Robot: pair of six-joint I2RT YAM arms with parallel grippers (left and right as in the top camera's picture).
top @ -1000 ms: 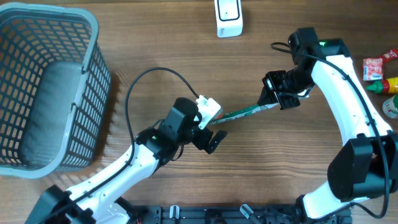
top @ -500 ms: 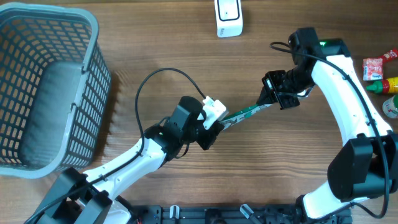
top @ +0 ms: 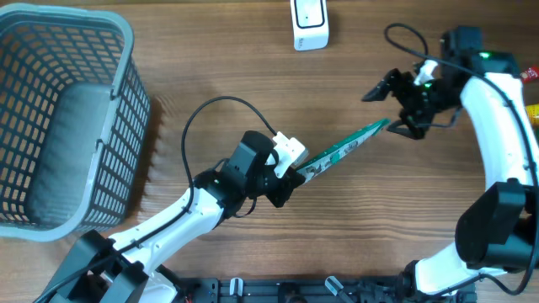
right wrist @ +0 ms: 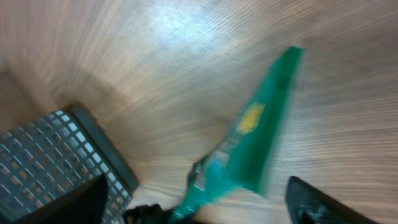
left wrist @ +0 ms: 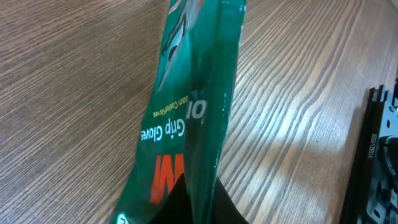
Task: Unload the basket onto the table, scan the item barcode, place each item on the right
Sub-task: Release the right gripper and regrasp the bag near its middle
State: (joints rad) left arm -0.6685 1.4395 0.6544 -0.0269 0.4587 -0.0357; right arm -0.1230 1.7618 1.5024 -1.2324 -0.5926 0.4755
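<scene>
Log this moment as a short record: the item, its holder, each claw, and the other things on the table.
item: green glove packet
holder: left claw, shut on the packet's lower end
right claw: open, near the packet's far tip, not gripping it
white scanner: at the table's far edge, apart from both arms
basket: grey, on the left side

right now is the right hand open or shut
Open. The right hand shows fingers wide apart, clear of the green packet, which the left hand alone grips at its other end.
</scene>
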